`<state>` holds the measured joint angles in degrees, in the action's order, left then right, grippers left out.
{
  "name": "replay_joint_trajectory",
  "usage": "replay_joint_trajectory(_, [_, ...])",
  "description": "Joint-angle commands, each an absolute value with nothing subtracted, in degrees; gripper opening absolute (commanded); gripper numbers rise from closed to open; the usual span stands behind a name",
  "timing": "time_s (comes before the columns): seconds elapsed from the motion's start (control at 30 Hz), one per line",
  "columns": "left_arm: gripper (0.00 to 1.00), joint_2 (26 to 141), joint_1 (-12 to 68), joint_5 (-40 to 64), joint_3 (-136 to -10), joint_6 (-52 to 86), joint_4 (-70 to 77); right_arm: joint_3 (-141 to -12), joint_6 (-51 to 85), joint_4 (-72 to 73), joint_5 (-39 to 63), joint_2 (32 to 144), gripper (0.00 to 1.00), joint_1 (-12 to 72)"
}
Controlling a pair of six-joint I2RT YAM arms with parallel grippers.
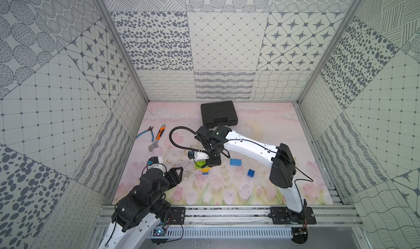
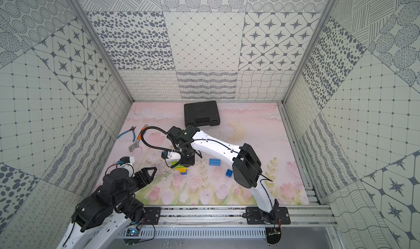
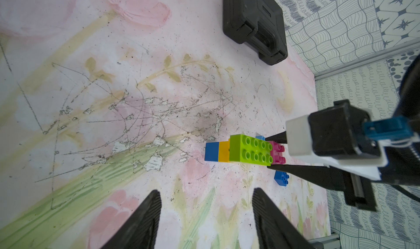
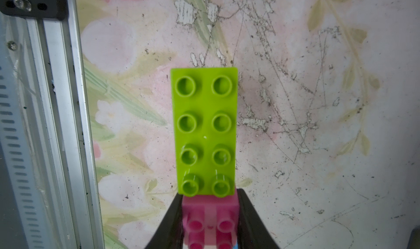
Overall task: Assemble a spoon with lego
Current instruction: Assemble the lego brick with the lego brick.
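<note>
The spoon (image 1: pixel 202 167) is a short brick stack near the middle of the mat: a lime green oblong brick (image 3: pixel 250 151) on a pink one (image 3: pixel 278 154), with a yellow and dark blue stem (image 3: pixel 218 151) sticking out. My right gripper (image 1: pixel 205 162) reaches down from the far side and is shut on the pink brick (image 4: pixel 210 213), one finger on each side. The green brick (image 4: pixel 205 132) juts out past the fingertips. My left gripper (image 1: pixel 178 171) hovers open to the spoon's left, nothing between its fingers (image 3: pixel 152 204). Loose lego lies to the right: a light blue oblong (image 1: pixel 235 162) and a dark blue square (image 1: pixel 251 172).
A black plastic case (image 1: pixel 219 114) lies at the back of the mat. An orange-handled wrench (image 1: pixel 158 137) and blue-handled pliers (image 1: pixel 145 133) lie at the back left. Patterned walls close three sides, and an aluminium rail (image 1: pixel 227 216) runs along the front edge.
</note>
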<state>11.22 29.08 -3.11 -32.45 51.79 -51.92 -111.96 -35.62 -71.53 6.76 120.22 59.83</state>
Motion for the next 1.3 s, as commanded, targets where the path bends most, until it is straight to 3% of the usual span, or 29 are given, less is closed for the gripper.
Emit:
replay_joint_trajectory(0.0, [0.66,11.3,28.8,-2.3,-32.8,50.0,-50.4,-112.8,-36.5,-71.7,5.8,121.2,0.1,60.5])
replay_joint_trajectory(0.4, [0.56,12.0,28.8,-0.9,-32.1,49.5,-49.3,-114.1,-36.0,-72.7,3.6,122.3,0.11,61.3])
replay_joint_trajectory(1.27, [0.55,11.5,28.8,-1.0,-31.9,49.3,-49.0,-116.1,-35.1,-73.4,1.6,123.5,0.09,62.6])
